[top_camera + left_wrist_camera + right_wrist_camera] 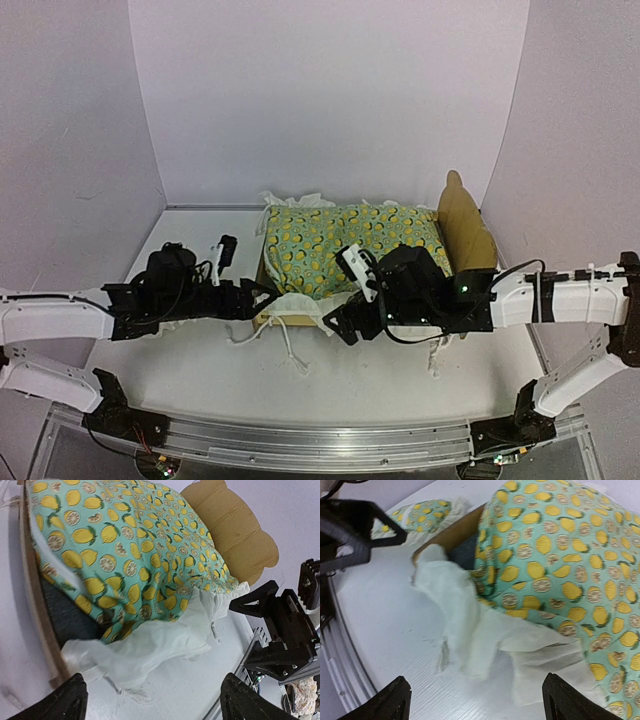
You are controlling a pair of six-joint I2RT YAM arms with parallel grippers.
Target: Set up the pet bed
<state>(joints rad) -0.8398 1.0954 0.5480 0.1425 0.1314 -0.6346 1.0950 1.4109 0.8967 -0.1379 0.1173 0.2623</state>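
The pet bed (468, 235) is sitting mid-way across the worktop (380, 375), headboard (235, 530) at 3 o'clock. Your left hand (152, 702) and right hand (472, 702) are hanging wide open, empty, at its 6 o'clock side. The ruffle (470, 640) of the quilt (340, 245) is spilling onto the worktop there, so aim at pinching it at both corners and tucking it evenly.

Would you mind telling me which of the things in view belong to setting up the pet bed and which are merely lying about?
Belong to the job: pet bed; lemon-print quilt draped over it; left gripper and right gripper, both open.
Just there: white table; backdrop walls; metal rail.
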